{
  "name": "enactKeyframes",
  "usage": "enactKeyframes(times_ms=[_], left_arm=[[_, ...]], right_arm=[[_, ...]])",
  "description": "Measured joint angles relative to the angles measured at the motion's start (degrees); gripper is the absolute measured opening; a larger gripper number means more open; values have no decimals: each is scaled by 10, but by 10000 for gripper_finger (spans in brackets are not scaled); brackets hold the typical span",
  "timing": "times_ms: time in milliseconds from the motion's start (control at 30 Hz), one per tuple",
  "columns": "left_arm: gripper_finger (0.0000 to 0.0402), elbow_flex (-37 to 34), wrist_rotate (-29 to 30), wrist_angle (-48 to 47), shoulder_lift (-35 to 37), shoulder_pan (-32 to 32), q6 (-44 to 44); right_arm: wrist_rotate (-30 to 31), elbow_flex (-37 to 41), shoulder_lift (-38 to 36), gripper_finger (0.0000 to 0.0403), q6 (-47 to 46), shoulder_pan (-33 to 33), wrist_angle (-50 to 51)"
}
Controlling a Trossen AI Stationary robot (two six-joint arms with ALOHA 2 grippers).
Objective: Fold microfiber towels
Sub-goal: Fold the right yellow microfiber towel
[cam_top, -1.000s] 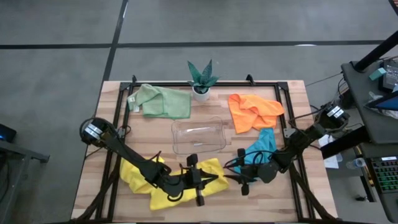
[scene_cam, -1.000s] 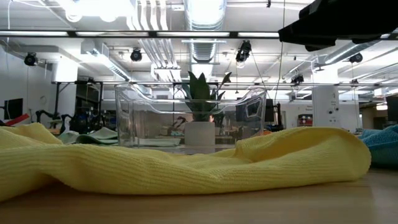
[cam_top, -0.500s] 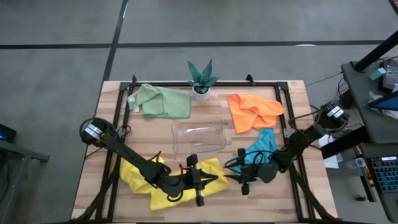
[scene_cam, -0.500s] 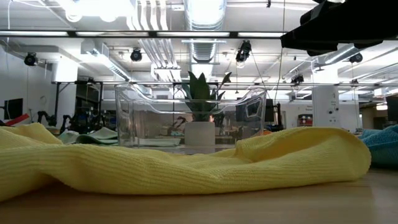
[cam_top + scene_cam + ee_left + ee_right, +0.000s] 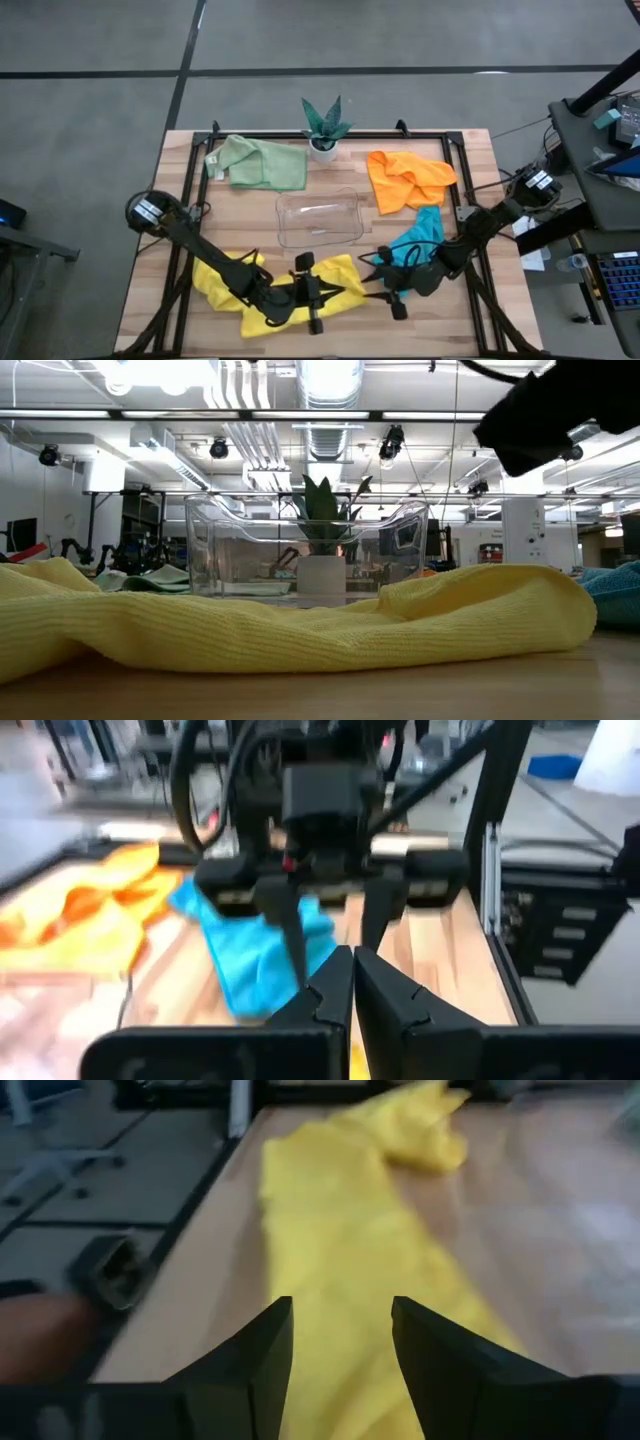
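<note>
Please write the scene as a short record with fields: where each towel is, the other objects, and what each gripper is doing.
yellow towels: crumpled at the table's front left, under the left gripper
teal towel: front right, beside the right gripper
orange towel: back right, crumpled
green towel: back left
tray: middle, nothing seen in it
plant: back edge, upright
left gripper: shut, over the yellow towels
right gripper: open, facing the yellow towels, holding nothing
</note>
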State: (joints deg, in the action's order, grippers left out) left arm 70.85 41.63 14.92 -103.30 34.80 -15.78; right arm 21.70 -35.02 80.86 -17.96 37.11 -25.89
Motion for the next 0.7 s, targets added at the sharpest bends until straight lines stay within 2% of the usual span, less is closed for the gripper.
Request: enactKeyframes(times_ms=[167, 233, 500, 700], left_arm=[[0, 0, -1, -94, 5, 14, -63], [0, 0, -7, -115, 6, 17, -81], [0, 0, -16, -141, 9, 32, -93], [0, 0, -25, -160, 10, 38, -94]], right_arm=[[-22, -28, 17, 164, -72, 1, 103], [-21, -38, 36, 164, -83, 1, 108], [33, -105, 136, 164, -41, -14, 114], [41, -161, 182, 164, -39, -33, 229]])
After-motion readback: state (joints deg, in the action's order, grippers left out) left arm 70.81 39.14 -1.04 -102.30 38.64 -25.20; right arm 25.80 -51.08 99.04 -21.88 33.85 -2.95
